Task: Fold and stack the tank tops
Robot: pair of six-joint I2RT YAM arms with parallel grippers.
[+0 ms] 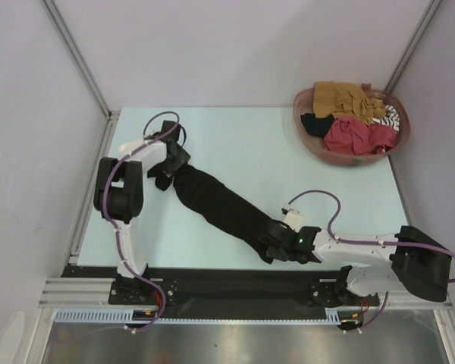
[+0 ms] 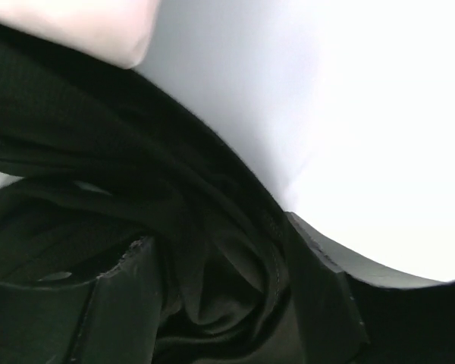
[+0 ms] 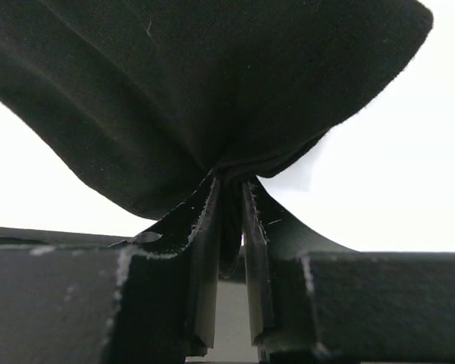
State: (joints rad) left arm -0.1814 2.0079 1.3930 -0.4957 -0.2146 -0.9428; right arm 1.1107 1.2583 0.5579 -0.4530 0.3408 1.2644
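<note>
Cloth: one limp black knit tank top (image 1: 220, 205), bunched ropelike, lies on the pale table (image 1: 243, 144) near-left of the round reddish-brown plastic basket (image 1: 347, 159). Right gripper (image 3: 229, 197) jaws pinch it; left gripper (image 1: 165, 176) jaws stand apart around folds.

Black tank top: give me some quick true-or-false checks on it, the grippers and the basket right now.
1. The black tank top runs from the left gripper to the right gripper. True.
2. The right gripper pinches the black cloth. True.
3. The basket is empty. False: it holds a mustard garment, red garments and a striped garment.
4. The basket sits beside the left arm. False: it is at the far right.
</note>
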